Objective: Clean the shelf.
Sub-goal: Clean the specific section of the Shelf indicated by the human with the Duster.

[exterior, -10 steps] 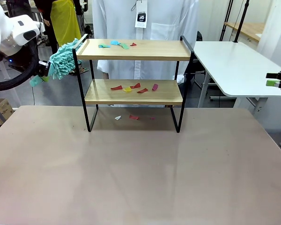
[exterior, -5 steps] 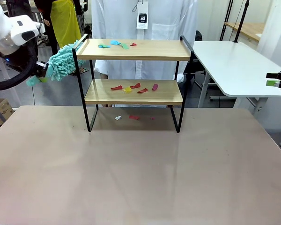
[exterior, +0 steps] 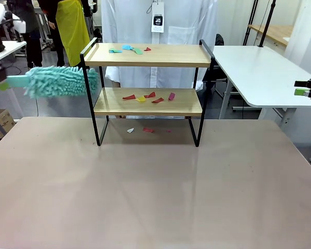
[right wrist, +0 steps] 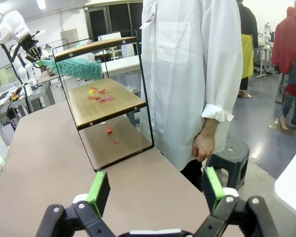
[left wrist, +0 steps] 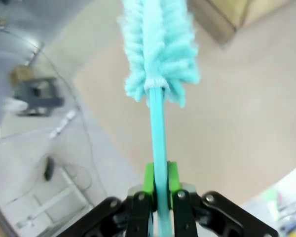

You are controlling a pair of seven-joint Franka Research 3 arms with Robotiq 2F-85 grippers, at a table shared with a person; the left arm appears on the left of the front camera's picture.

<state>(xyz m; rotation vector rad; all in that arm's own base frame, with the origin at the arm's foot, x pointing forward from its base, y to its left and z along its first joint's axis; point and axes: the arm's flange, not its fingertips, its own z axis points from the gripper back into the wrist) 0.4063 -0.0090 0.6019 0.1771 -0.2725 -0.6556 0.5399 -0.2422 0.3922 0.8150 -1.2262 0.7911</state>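
Upper left, the left tool clamps a fluffy teal duster, its head beside the left end of the two-tier light-wood, black-framed shelf at upper centre; the right tool gapes wide.

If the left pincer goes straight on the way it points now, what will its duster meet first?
Probably the shelf, at its left end: the duster in the left pincer has its tip there, between the tiers. Depth is unclear.
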